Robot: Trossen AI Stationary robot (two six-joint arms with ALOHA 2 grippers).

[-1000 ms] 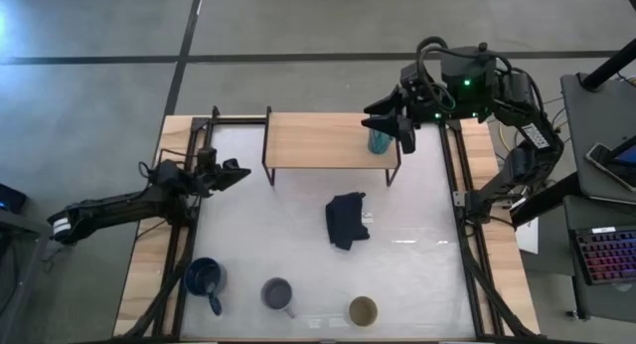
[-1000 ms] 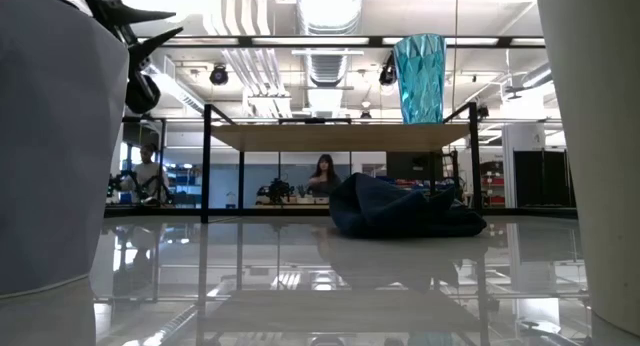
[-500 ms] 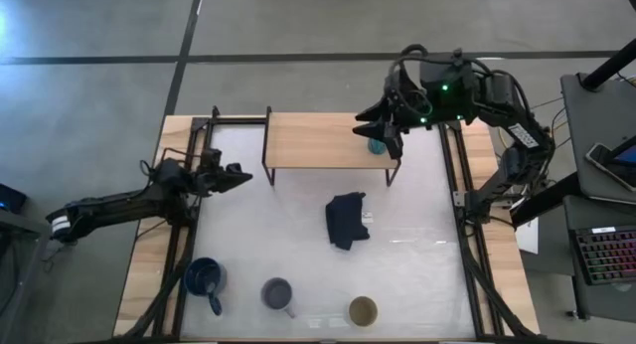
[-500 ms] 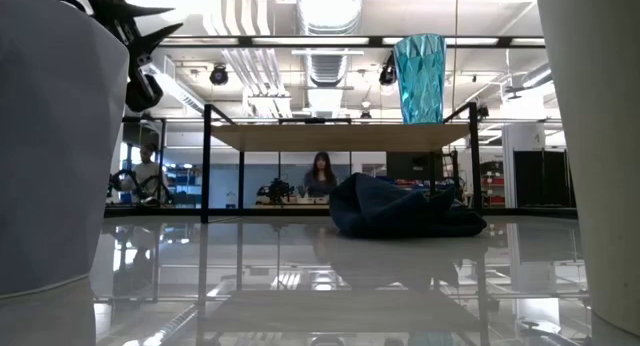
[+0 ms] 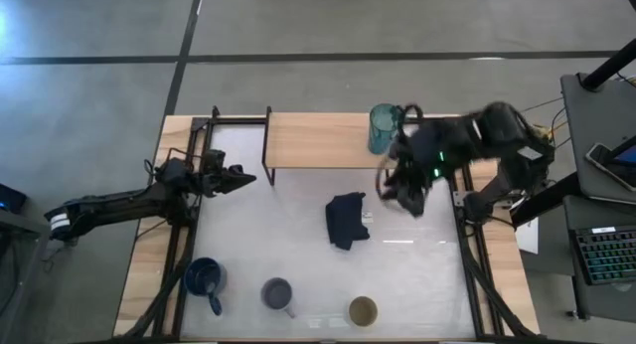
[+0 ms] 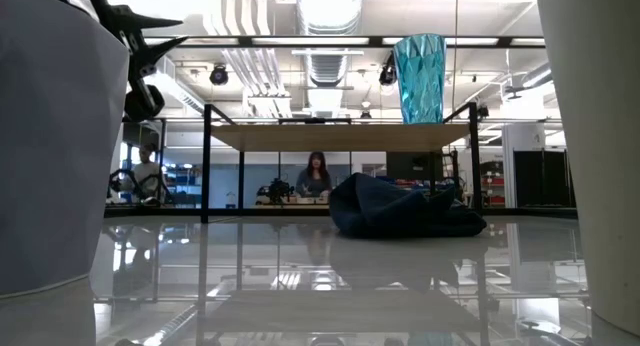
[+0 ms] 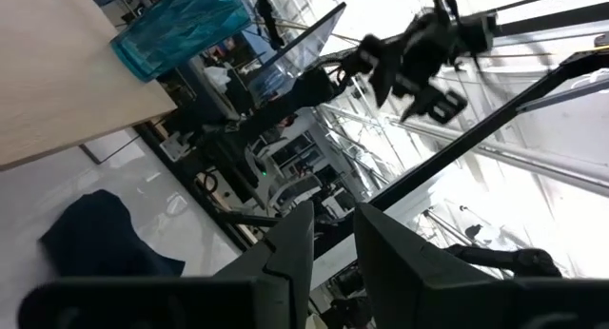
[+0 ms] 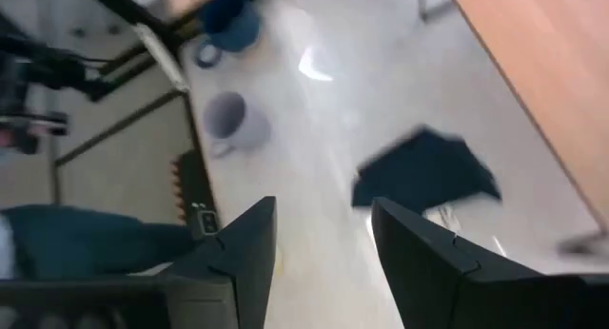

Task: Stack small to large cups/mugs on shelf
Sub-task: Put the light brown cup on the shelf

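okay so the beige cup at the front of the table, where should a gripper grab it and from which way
Probably by the rim, from straight above. The beige cup stands upright, mouth open to the overhead camera, with no handle visible there. One finger could go inside the wall and one outside. Nothing crowds it: the grey-lavender mug stands apart on its left, and the right gripper, fingers part open, is high above the table.

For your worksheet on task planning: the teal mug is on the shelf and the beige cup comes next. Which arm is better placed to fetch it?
Probably the right. The right gripper hangs part open and empty nearer the beige cup; the left gripper waits farther off.
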